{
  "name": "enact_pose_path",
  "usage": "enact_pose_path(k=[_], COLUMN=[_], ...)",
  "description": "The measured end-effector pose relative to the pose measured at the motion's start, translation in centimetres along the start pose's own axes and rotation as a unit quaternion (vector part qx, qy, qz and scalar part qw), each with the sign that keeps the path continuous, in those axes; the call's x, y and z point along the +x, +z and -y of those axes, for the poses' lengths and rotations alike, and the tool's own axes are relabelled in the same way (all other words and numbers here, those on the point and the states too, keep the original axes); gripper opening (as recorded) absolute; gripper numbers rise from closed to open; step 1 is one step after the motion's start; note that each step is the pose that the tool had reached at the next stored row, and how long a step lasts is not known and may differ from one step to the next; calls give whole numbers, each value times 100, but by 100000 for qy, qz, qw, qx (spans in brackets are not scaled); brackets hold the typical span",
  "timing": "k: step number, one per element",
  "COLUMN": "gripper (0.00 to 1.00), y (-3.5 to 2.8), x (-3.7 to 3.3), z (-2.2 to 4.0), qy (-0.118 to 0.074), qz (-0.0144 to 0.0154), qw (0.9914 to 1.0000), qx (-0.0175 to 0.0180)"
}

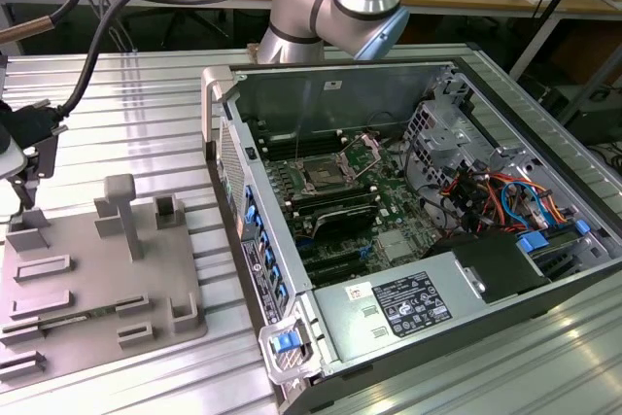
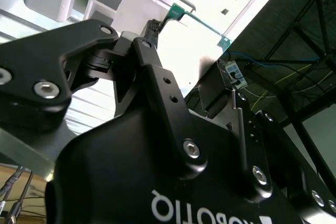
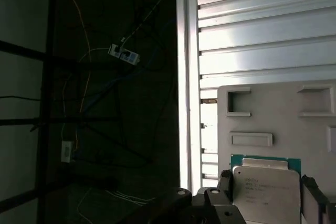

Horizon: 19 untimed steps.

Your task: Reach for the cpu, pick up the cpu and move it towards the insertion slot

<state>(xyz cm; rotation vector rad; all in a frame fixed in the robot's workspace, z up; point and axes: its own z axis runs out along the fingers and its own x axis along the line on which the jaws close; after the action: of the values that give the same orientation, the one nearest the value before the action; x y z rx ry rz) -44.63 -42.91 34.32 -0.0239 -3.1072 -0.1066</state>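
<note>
Cpu [image 3: 266, 190]: silvery-white square top, thin green edge.

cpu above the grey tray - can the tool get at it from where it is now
It already has it. In the first wrist view the cpu is held face up above the grey tray, its top uncovered, and the tool's fingers grip it from either side.

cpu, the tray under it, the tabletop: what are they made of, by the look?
cpu: matte silvery metal lid on a green board, likely fibreglass.
tray: matte grey plastic, going by its moulded raised blocks.
tabletop: silvery metal, probably aluminium; ribbed slats throwing bright glare.
</note>
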Motion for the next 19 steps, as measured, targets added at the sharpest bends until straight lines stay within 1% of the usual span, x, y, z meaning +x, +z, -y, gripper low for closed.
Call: enact_pose_path(k=[4,7,9,10,12,14,16,17,18,19], gripper=[55,55,55,55,55,55,55,55,55,55], y=[2,-8,-30,-74,-127,-197,-273,-334,-359,-359], x=[-59,-63,-63,-63,-60,-59,-58,-55,-56,-64], z=[-1,-2,-4,-7,-14,-23,-29,-39,-58,-69], qy=[10,19,3,-7,2,-4,-9,-2,-8,-8], qz=[-3,2,37,101,162,259,274,308,426,427], qw=[100000,100000,100000,100000,100000,100000,99999,99999,99998,99998], qx=[25,73,154,160,160,161,165,173,375,396])
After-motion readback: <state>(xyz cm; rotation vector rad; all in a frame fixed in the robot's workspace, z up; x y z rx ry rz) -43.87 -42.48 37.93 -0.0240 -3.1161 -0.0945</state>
